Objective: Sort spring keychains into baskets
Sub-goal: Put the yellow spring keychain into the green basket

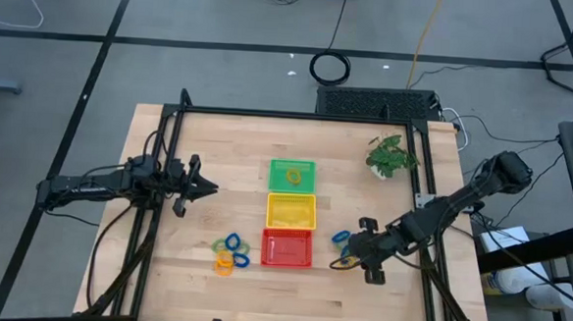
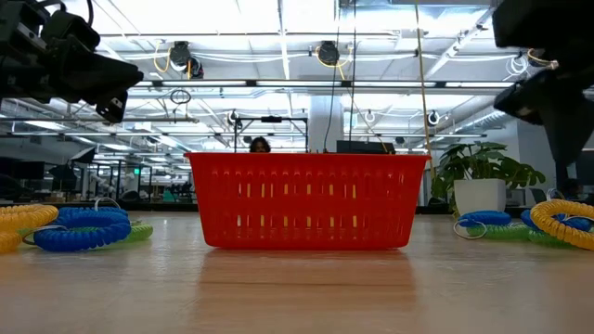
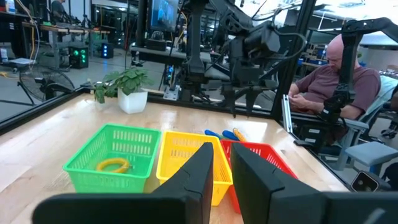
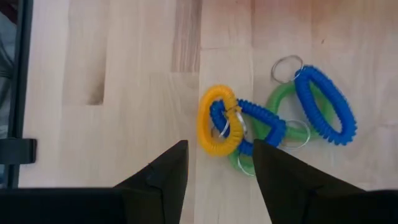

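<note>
Three baskets stand in a row mid-table: green (image 1: 293, 175) farthest, yellow (image 1: 291, 211), red (image 1: 288, 247) nearest. An orange-yellow keychain (image 3: 113, 165) lies in the green basket. One heap of spring keychains (image 1: 231, 253) lies left of the red basket. A second heap lies to its right: an orange-yellow one (image 4: 219, 129), two blue (image 4: 324, 104) and two green ones (image 4: 283, 106), tangled. My right gripper (image 4: 221, 168) hovers open above this second heap, slanting down. My left gripper (image 3: 222, 168) waits level at the table's left, a narrow gap between its fingers.
A potted plant (image 1: 393, 156) stands at the far right corner of the table. A black frame (image 1: 299, 115) borders the far edge and both sides. Beyond the table, a person (image 3: 336, 81) sits. A black cable coil (image 1: 331, 67) lies on the floor.
</note>
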